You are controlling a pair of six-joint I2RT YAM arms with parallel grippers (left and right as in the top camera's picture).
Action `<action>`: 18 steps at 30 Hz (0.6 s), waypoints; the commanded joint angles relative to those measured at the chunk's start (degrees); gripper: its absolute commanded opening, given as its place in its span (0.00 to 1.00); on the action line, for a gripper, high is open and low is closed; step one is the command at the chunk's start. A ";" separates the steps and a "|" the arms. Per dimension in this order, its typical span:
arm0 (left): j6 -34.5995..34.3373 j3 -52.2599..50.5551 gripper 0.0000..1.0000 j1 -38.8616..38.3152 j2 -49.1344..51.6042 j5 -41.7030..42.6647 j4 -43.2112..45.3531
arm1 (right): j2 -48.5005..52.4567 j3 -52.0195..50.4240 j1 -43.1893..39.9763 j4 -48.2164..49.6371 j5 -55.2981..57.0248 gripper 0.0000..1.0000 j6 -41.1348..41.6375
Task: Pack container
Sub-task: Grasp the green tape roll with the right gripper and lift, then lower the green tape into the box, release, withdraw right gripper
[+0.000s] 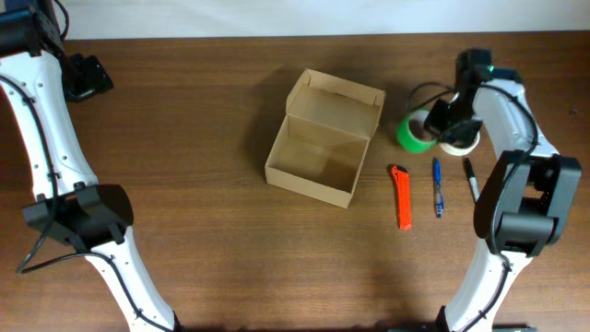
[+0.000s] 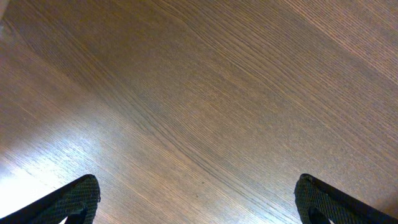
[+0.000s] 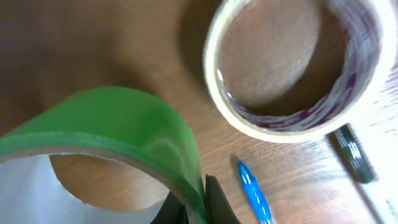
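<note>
Container [image 1: 318,148]: plain tan cardboard box, rectangular, matte, unmarked. It sits open and empty on the dark wood-grain table [image 1: 203,111], about mid-table. The hinged flap lid stands up along its far edge.

Right of the container, near its far corner: green tape roll [image 1: 412,132], glossy band on a brown card core. Just beyond it, farther from the container: cream tape roll [image 1: 458,138], a pale ring with purple print on its inner face; the two rolls' contact cannot be told.

Right of the container's near corner, three slim things lie roughly parallel, apart from each other: orange box cutter [image 1: 402,195] nearest, then blue pen [image 1: 438,187], then black marker [image 1: 470,180].

Right gripper [image 1: 435,118] is over the two rolls. In the wrist view its dark fingers [image 3: 214,202] sit either side of the green roll's wall, jaws pinching it. The roll is tilted toward the camera.

Left gripper [image 1: 88,78] is far left of the container, well apart, near the table's back edge. Its ribbed black fingertips [image 2: 81,196] are spread wide over bare wood grain, holding nothing.
</note>
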 commanded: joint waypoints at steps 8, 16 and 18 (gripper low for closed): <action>0.90 -0.17 1.00 0.37 -0.96 0.59 -0.15 | -6.82 37.97 8.72 -17.51 -1.11 0.04 -14.73; 0.87 -0.17 1.00 0.37 -0.96 0.59 -0.15 | -5.90 44.74 24.20 -27.19 4.76 0.04 -21.88; 0.87 -0.17 1.00 0.37 -0.96 0.59 -0.15 | -4.57 44.15 27.41 -28.59 6.29 0.04 -21.86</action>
